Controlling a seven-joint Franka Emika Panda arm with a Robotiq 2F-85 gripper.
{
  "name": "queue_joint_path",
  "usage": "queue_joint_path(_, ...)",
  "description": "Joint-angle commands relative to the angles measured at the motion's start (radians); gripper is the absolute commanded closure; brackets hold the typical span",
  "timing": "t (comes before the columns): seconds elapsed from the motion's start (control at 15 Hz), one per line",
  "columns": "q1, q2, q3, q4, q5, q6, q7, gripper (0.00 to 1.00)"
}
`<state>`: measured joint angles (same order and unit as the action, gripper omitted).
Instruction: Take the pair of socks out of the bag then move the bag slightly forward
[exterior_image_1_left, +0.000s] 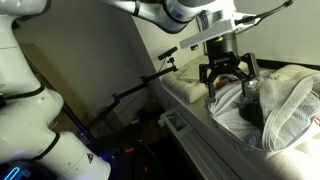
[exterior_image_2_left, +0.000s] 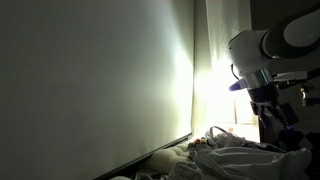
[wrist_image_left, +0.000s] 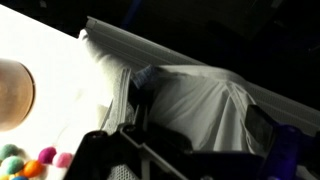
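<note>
Hanging from the white arm (exterior_image_1_left: 165, 12) at the top of an exterior view, the pincer (exterior_image_1_left: 226, 82) has its dark fingers spread apart and nothing pinched between them. It hovers just above a heap of white fabric, close to the cloth, though whether the tips touch it cannot be told. The bag (exterior_image_1_left: 293, 105) lies right beside it, its see-through mesh bulging up on the tabletop (exterior_image_1_left: 188, 98). A small dark patch (exterior_image_1_left: 254, 116) sits low between the mesh and the plain white folds. It looks like the pair of socks tucked at the mouth of the bag, but the picture is too coarse to be sure. The robot's bulky white base (exterior_image_1_left: 30, 100) fills the near side of that view. In an exterior view looking along a dim wall (exterior_image_2_left: 100, 80), the arm stands dark against a bright glare, with rumpled pale cloth (exterior_image_2_left: 235, 158) below it. The wrist view looks down on white fabric drawn into a ridge, with a small blue-grey scrap (wrist_image_left: 143, 76) at the top of a fold. A round wooden object (wrist_image_left: 12, 95) and some coloured pompoms (wrist_image_left: 30, 160) lie on the bright tabletop at the edge.
</note>
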<state>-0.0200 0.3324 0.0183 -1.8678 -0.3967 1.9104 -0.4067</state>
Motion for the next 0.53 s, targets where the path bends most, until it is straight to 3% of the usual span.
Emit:
queue_joint_path(0.0,-0.023,0.007,0.003,-0.031,0.079,0.191,0.044,0.00)
queue_joint_path(0.27,-0.026,0.017,-0.007,-0.062,0.133,0.370,0.100,0.00)
queue_joint_path(0.47,-0.032,0.030,-0.010,-0.064,0.161,0.384,0.101,0.00)
